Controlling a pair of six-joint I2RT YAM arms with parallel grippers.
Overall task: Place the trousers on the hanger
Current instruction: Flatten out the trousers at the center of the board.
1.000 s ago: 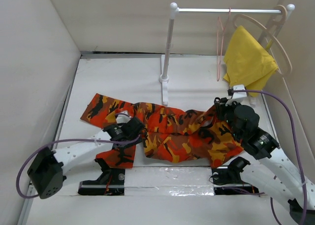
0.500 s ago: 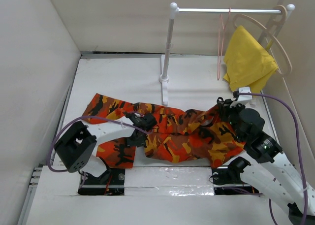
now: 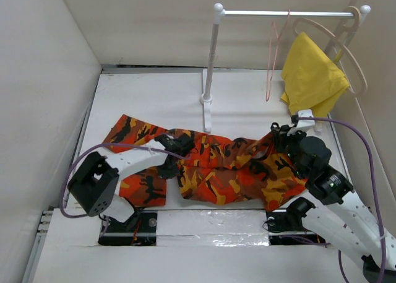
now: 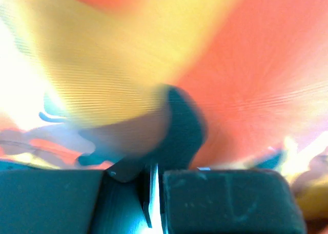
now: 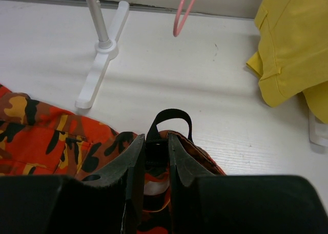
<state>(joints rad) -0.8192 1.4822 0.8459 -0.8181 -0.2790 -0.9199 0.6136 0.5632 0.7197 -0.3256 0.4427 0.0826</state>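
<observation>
The trousers (image 3: 229, 168) lie on the surface (image 3: 148, 97). They look soft, light and floppy. The right claw (image 5: 152, 144) pinches the waist by a black loop, a strong spot. The left claw (image 4: 152, 193) looks pressed together. The hanger (image 3: 268, 66) hangs far behind.
</observation>
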